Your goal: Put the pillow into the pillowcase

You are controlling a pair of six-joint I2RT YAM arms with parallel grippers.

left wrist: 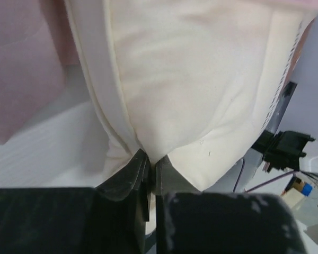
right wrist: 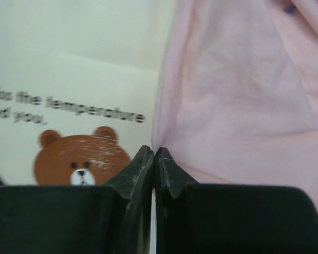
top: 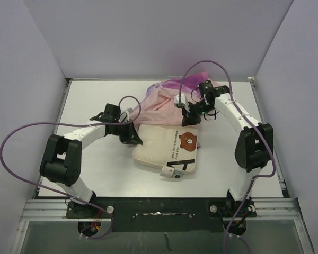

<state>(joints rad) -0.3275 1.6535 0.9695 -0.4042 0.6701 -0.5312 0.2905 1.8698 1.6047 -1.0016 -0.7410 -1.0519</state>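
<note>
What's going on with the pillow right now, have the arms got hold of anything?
Both arms are down at the pillow, which lies on the table in front of the crumpled pillowcase. The left gripper is shut on the pillow's left edge. The right gripper is shut where the pillow's far edge meets the pink fabric; which of the two it has pinched is unclear. From the top view, the pillow is not yet in the pillowcase.

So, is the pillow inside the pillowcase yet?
Out: nearly all the pillow lies bare, bear face showing; the pillowcase is bunched at its far edge.
</note>
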